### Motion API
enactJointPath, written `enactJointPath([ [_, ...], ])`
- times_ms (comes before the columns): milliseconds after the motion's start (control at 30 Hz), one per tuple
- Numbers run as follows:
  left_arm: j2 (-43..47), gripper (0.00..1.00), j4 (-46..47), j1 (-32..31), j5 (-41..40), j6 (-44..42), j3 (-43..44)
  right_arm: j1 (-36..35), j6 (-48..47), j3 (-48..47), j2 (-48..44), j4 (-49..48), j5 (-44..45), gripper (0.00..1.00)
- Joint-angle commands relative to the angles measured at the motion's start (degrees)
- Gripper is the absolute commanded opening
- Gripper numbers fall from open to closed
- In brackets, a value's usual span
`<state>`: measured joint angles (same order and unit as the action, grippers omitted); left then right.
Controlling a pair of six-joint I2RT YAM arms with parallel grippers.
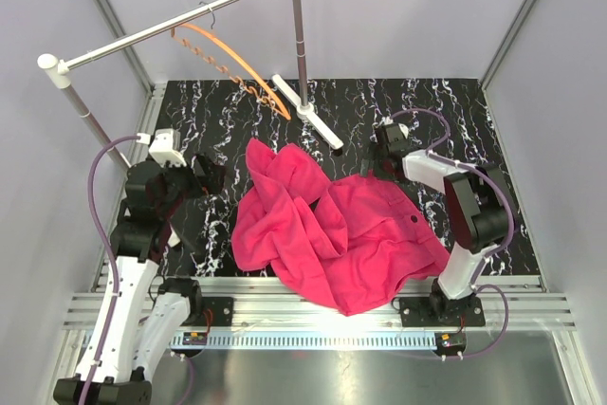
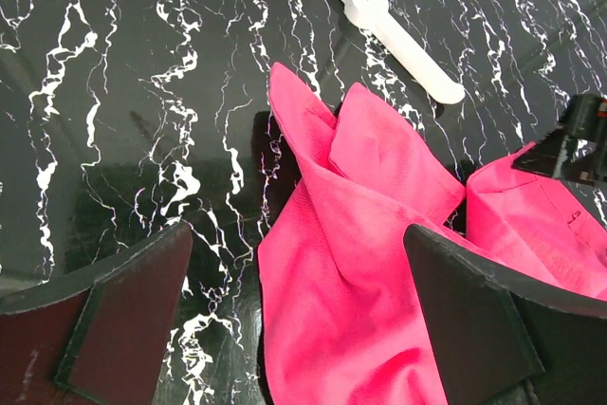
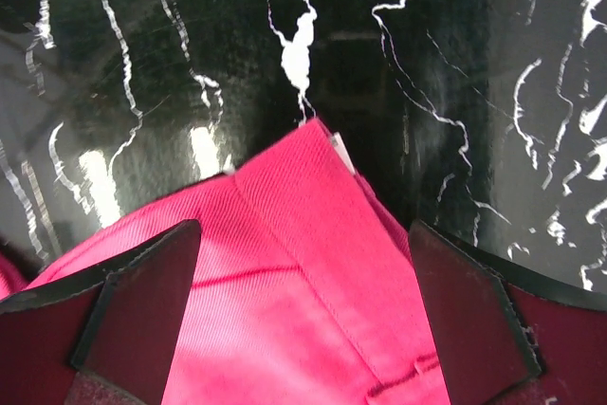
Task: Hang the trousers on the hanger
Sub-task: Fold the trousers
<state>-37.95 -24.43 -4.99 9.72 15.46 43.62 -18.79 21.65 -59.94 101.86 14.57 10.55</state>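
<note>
On the black marbled table (image 1: 455, 111) the crumpled trousers (image 1: 332, 234) lie heaped toward the near edge. Behind them the silver rail (image 1: 180, 18) carries the orange hanger (image 1: 248, 64). The left gripper (image 2: 294, 320) and right gripper (image 3: 303, 310) both gape wide over the cloth's edges, gripping nothing.

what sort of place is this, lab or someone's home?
Most likely a lab test cell: plain grey panel walls enclose a black marble-pattern table, edged at the near side by a slotted aluminium frame.
</note>
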Motion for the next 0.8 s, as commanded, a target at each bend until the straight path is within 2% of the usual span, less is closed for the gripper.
enactJointPath([
  [0, -0.4, 0.99, 1.0, -0.2, 2.5, 0.2, 0.1, -0.9, 0.0, -3.2, 2.2, -1.8, 3.4, 1.0],
  [167, -0.6, 0.99, 1.0, -0.2, 2.8, 0.2, 0.0, -1.0, 1.5, -3.3, 5.1, -1.2, 4.5, 0.99],
  [233, -0.8, 0.99, 1.0, -0.2, 2.9, 0.1, 0.1, -0.9, 1.8, -2.7, 5.9, -1.2, 4.5, 0.93],
  [267, -1.0, 0.99, 0.8, -0.3, 2.9, 0.1, 0.1, -1.0, 2.1, -2.6, 6.0, -1.2, 4.5, 0.78],
  [333, -1.2, 0.99, 0.7, -0.2, 3.0, 0.1, 0.0, -1.0, 2.2, -3.0, 6.4, -0.6, 3.8, 0.66],
  [367, -1.2, 0.99, 0.6, -0.2, 3.0, 0.1, -0.1, -1.0, 2.3, -3.0, 6.5, -0.4, 3.8, 0.51],
  [400, -1.2, 0.99, 0.6, -0.3, 3.0, 0.1, -0.2, -1.0, 2.3, -3.1, 6.5, 0.0, 3.8, 0.4],
  [433, -1.1, 0.99, 0.5, -0.8, 2.4, 0.1, -0.2, -1.0, 2.4, -3.2, 6.5, 0.2, 3.5, 0.33],
  [467, -1.1, 0.99, 0.3, -1.3, 1.8, 0.1, -0.2, -1.0, 2.2, -3.1, 6.4, 0.4, 3.3, 0.19],
  [567, -1.1, 0.99, -0.8, -5.5, -3.1, 0.3, 0.2, -1.0, 2.2, -3.2, 5.2, 2.0, 3.5, 0.0],
  [767, -4.8, 0.99, 0.5, -16.2, -11.5, 6.8, -0.1, -0.9, 2.3, -3.5, -3.1, 7.0, 8.3, 0.0],
])
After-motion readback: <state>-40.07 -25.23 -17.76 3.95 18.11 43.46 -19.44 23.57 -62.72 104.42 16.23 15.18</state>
